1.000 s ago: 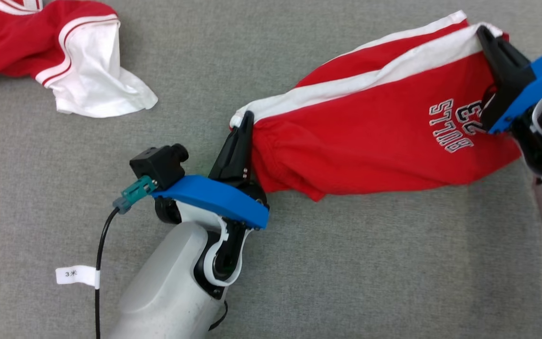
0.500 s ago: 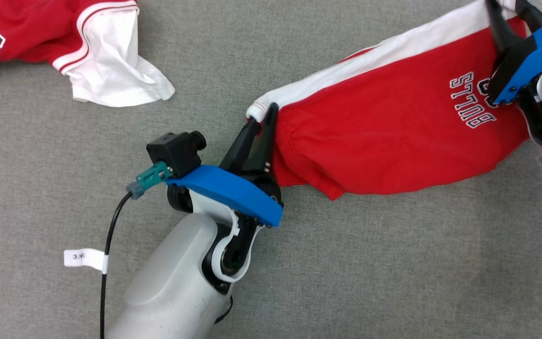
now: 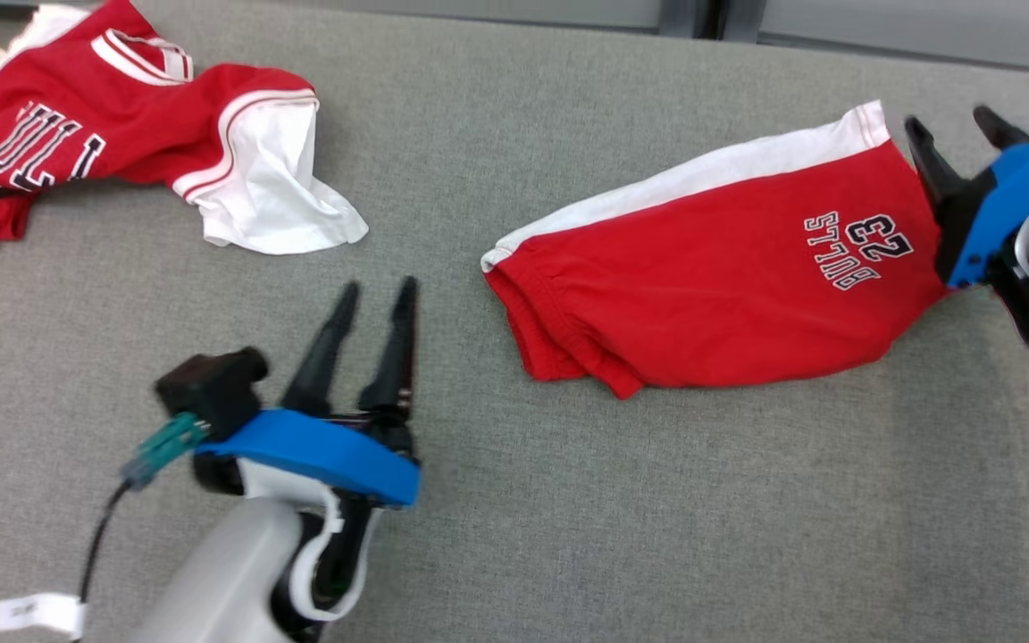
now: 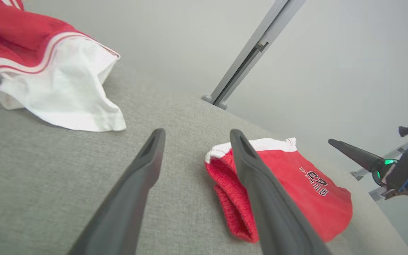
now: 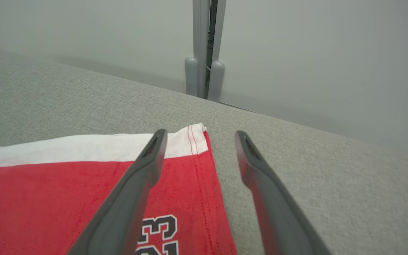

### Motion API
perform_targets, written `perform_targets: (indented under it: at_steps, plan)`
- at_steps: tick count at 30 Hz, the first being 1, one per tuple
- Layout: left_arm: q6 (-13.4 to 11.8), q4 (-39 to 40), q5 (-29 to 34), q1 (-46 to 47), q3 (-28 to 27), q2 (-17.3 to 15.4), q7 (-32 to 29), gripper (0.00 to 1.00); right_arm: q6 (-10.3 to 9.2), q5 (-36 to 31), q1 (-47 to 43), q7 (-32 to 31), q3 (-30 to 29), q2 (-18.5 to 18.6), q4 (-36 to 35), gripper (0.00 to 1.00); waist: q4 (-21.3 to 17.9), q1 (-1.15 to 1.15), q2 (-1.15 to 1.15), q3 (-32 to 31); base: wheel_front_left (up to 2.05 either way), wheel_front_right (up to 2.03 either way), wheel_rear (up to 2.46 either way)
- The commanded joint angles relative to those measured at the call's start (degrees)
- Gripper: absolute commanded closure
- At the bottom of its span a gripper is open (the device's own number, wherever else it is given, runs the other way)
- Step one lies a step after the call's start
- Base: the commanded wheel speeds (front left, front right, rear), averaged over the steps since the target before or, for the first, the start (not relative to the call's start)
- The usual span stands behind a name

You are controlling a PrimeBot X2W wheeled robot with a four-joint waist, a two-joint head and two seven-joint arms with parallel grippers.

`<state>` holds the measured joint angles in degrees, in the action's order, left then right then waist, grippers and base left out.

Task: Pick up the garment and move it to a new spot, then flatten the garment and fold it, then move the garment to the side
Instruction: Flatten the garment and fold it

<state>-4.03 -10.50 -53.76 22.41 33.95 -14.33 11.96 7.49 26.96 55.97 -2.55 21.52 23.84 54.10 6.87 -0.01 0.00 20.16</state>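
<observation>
- The red shorts [image 3: 720, 286] lie flat on the grey desk [image 3: 568, 518], in the right half of the head view, and no claw holds them
- Their long axis goes slantwise: the waistband [image 3: 537, 313] is the near-left end, the leg hem [image 3: 912, 223] is the far-right end, and the white stripe [image 3: 693, 179] follows the far edge
- The left claw [image 3: 378, 288] has its fingers apart and holds nothing; it is to the left of the waistband with bare desk between, and its fingers point away from the robot, not toward the cloth
- The right claw [image 3: 948, 123] also has its fingers apart and holds nothing; it is just beside the leg hem, and in the right wrist view the hem edge runs between the two fingers, one finger above the red cloth and the other above the desk
- So the right claw is the nearer one; I cannot tell if it touches the cloth
- The red jersey [image 3: 77, 152] lies crumpled at the far left, well apart from the shorts
- In my judgement the shorts are flat enough and the folding comes next: the right claw alone goes to the hem end, while the left claw draws further away to the left, then one end goes over the other along this slanted axis
</observation>
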Motion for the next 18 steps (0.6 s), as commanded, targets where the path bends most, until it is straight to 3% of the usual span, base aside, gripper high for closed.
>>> perform_targets:
  at_steps: [1,6,12,13,14,15,16,18]
  plan:
    - [-0.6,0.6,0.5,-0.8,-1.1,-1.3,0.6,0.0,0.01,0.5,-1.5,-0.6,0.4,0.7,0.5,0.0,-0.3,0.01,0.0,-0.7,0.0,0.0,0.0]
    - [-3.4,3.6,2.0,-3.9,-5.3,-5.1,2.2,0.0,0.01,2.3,-4.7,-3.2,1.7,2.6,2.5,0.0,0.2,0.01,0.0,-1.2,0.0,0.0,0.0]
    - [-5.6,6.6,4.5,-7.0,-10.0,-7.0,3.1,0.0,0.01,4.8,-7.5,-6.1,2.8,1.5,4.5,0.0,0.9,0.01,0.0,-0.5,0.0,0.0,0.0]
    - [-5.8,6.8,4.9,-7.3,-10.5,-7.3,3.1,0.0,0.01,5.3,-7.8,-6.4,3.0,1.2,4.7,0.18,0.9,0.01,0.0,-0.4,0.0,0.0,0.0]
    - [-6.0,7.1,5.4,-7.5,-10.7,-7.4,3.2,0.0,0.01,5.7,-8.1,-6.6,3.2,0.8,4.7,0.55,0.9,0.01,0.0,-0.4,0.0,0.0,0.0]
    - [-6.0,7.4,5.8,-7.8,-10.9,-7.4,3.2,0.0,0.01,5.9,-8.2,-6.7,3.5,0.6,4.6,0.75,0.9,0.01,0.0,-0.4,0.0,0.0,0.0]
    - [-5.9,7.5,6.1,-8.1,-11.1,-7.3,3.2,0.0,0.01,6.1,-8.4,-6.8,3.7,0.4,4.6,1.0,0.8,0.01,0.0,-0.4,0.0,0.0,0.0]
    - [-5.9,7.5,6.8,-8.4,-11.3,-7.3,3.2,0.0,0.01,6.7,-8.3,-5.8,3.8,0.1,4.4,1.0,0.5,0.01,0.0,-0.8,0.0,0.0,0.0]
